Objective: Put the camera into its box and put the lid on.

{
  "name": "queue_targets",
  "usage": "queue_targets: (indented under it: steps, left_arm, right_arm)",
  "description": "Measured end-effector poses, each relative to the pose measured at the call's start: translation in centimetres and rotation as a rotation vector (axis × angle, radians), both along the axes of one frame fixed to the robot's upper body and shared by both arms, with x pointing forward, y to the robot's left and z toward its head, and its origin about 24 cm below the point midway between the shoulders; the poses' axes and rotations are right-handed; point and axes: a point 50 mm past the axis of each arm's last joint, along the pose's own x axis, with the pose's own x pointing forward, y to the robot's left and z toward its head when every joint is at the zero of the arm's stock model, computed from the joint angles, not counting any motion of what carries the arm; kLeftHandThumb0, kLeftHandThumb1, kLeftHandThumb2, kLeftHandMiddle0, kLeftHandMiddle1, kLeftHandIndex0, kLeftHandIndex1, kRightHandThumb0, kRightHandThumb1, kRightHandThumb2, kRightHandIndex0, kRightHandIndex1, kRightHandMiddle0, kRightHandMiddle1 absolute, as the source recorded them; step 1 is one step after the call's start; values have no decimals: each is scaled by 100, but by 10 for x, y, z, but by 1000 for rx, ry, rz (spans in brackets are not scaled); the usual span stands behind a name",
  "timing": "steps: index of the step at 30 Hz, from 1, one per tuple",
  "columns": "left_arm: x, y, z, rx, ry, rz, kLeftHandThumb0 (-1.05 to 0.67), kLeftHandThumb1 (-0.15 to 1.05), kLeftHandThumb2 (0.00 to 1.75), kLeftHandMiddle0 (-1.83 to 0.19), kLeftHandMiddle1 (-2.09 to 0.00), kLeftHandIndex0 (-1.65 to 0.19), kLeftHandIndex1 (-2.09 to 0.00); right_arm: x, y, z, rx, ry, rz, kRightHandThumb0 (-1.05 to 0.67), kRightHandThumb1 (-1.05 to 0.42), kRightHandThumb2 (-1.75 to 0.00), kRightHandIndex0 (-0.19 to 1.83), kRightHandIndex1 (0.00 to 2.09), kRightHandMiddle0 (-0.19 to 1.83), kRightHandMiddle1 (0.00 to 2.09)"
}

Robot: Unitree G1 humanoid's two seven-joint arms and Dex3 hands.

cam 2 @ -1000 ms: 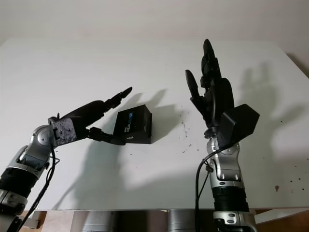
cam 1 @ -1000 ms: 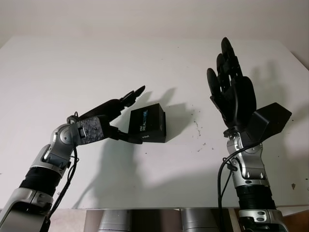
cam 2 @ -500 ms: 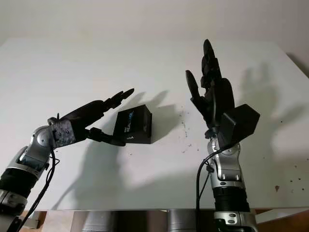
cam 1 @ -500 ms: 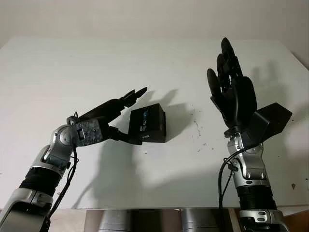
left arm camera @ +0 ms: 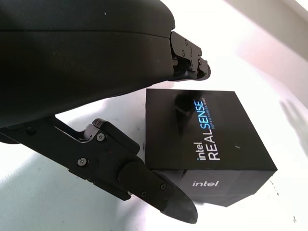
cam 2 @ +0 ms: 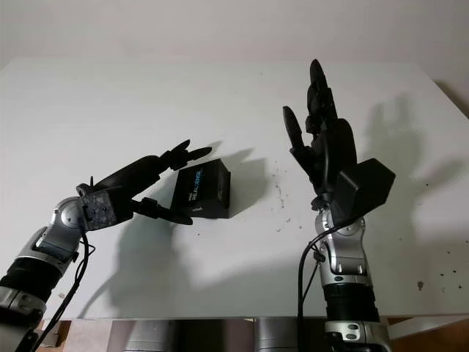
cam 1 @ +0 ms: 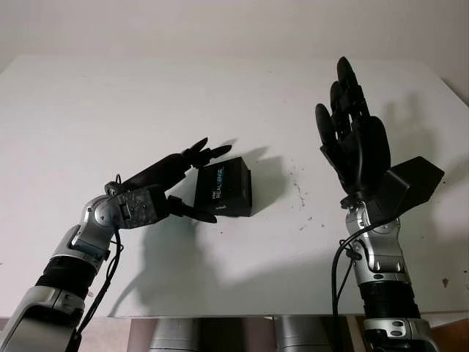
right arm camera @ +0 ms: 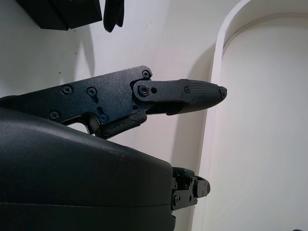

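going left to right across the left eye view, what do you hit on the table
left hand → black box → right hand

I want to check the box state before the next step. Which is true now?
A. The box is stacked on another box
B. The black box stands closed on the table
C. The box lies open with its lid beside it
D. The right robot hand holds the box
B: the black box stands closed on the table, with the left robot hand around its side and the right robot hand raised apart, open.

White table, dark specks right of centre. One closed black box, printed Intel RealSense, sits near table's middle. Box shadow falls to its right.
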Motion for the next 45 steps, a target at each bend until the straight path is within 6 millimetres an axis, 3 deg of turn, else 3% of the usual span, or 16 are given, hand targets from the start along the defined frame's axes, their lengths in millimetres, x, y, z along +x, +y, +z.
queue_targets:
  steps: [6,7,9,13,19,22,28,39,45]
  left_arm:
    - [0,-5,-5,-24,21,18,-48,77,5,-32,-28,-20,-19]
    - [-1,-7,-7,-42,23,21,-47,76,5,-25,-54,-23,-20]
    - [-3,-9,-9,-76,21,27,-44,77,6,-16,-82,-26,-22]
    - [-6,-11,-10,-119,13,33,-29,81,6,-15,-110,-32,-29]
    - [-8,-13,-9,-139,-2,31,-17,81,6,-24,-123,-37,-41]
    - [-9,-14,-9,-149,-18,25,-12,85,6,-33,-127,-29,-80]
    - [-11,-14,-9,-156,-45,17,-9,98,6,-36,-136,-32,-117]
    - [-14,-19,3,-160,-16,87,-6,98,5,-30,-153,-30,-134]
    - [-16,-25,16,-156,54,124,-4,99,6,-33,-150,-26,-136]
  right_arm:
    - [0,0,-1,0,3,3,-63,-105,-35,-5,5,6,6]
    - [-1,0,-1,-1,4,3,-63,-105,-35,-5,5,6,6]
    - [-1,-1,-2,-1,5,3,-63,-105,-35,-4,6,6,6]
    - [-1,-1,-1,-1,2,3,-62,-105,-35,-3,6,7,6]
    - [-1,-1,-1,0,2,3,-62,-105,-34,-4,5,6,6]
    - [-1,-1,-2,-1,3,2,-62,-105,-35,-4,5,6,5]
    - [-2,-1,-3,-7,6,2,-63,-105,-35,-4,5,6,5]
    - [-2,1,-3,-11,4,9,-63,-105,-34,-4,6,5,5]
    - [-3,2,-3,-9,3,6,-63,-105,-35,-5,5,5,5]
